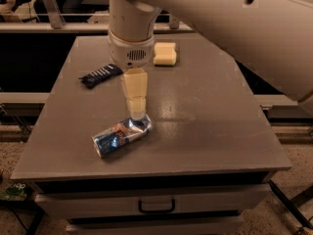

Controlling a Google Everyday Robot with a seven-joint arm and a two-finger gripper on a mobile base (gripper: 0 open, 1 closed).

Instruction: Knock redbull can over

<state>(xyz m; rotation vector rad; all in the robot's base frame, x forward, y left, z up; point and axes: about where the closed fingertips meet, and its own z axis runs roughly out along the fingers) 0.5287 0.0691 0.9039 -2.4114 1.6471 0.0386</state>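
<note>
Robot lab: hand [137, 113] over drawered table [220, 131].

Slim silver-and-blue metal redbull can [122, 137] lies sideways front-left on the grey table [210, 121], pale two-finger gripper [137, 112] right over its right end. Further back: flat dark blue wrapper [100, 75] on the left, pale yellow foam block [165, 53] on the right.
</note>
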